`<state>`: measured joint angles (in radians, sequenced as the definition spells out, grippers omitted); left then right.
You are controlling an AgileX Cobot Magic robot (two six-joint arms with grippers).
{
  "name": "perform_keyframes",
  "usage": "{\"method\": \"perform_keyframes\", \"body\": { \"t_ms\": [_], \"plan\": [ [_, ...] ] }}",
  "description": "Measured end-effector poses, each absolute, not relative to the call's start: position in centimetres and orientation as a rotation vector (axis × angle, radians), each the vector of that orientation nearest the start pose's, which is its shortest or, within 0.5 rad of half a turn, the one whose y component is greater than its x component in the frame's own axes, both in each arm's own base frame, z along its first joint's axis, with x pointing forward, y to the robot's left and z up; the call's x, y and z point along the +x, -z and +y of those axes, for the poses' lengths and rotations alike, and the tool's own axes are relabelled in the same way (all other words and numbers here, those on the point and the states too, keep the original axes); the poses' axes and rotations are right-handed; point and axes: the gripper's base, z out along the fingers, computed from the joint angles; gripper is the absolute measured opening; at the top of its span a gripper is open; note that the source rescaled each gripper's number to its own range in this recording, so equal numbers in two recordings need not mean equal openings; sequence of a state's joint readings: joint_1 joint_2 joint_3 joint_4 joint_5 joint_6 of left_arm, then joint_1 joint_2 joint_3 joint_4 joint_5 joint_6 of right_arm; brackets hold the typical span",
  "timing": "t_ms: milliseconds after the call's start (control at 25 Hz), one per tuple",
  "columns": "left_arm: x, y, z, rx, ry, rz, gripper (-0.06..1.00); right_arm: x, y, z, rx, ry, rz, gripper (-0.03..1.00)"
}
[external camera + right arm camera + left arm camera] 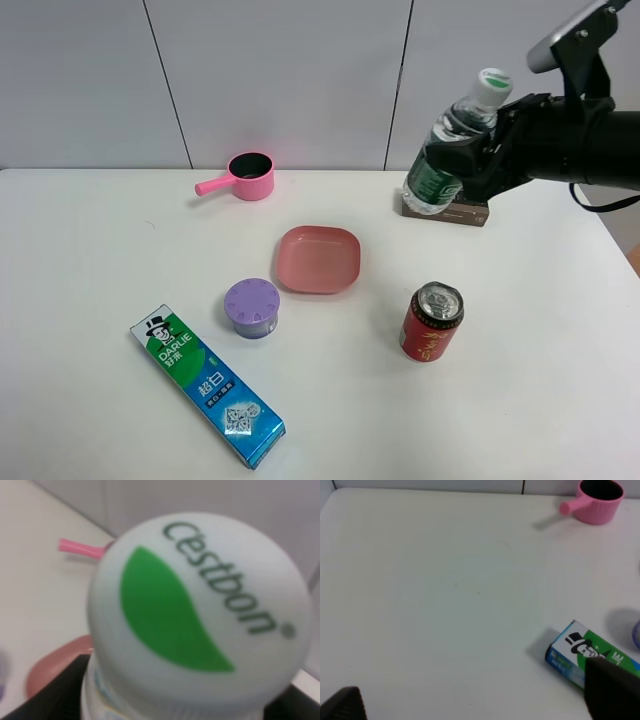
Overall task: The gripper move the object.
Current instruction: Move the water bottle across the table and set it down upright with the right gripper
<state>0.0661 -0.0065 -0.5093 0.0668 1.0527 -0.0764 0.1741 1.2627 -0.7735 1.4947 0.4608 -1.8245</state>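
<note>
Above the worktop (120, 240) at far right, we find fingers of the right gripper (478, 160) pinching the bottle (437, 165) aslant; such a tilted hold risks it slipping free.

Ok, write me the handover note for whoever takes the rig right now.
Right gripper: shut on the water bottle, which is tilted at the back right of the table. Its base is by the brown block; whether they touch is unclear.
Left gripper: open, empty, over the table near the toothpaste box.
Done: bottle grasped.
Left: carry it and set it down; the drop spot is not shown.
</note>
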Motion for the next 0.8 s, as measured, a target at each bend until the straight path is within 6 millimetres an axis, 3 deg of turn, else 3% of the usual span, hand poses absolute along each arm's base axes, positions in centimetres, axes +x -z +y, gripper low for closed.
{"method": "perform_keyframes", "body": {
  "t_ms": [160, 360, 600, 800],
  "plan": [
    [-0.7, -28.1, 0.5, -0.147, -0.073, 2.014, 1.0, 23.9, -29.1, 12.3, -0.852, -0.383, 1.801, 0.0],
    [-0.7, -28.1, 0.5, -0.147, -0.073, 2.014, 1.0, 22.6, -29.3, 15.4, -0.833, -0.338, 1.795, 0.0],
    [-0.7, -28.1, 0.5, -0.147, -0.073, 2.014, 1.0, 21.9, -33.3, 18.4, -0.767, -0.354, 1.691, 0.0],
    [-0.7, -28.1, 0.5, -0.147, -0.073, 2.014, 1.0, 23.2, -34.8, 20.0, -0.639, -0.448, 1.708, 0.0]
  ]
}}
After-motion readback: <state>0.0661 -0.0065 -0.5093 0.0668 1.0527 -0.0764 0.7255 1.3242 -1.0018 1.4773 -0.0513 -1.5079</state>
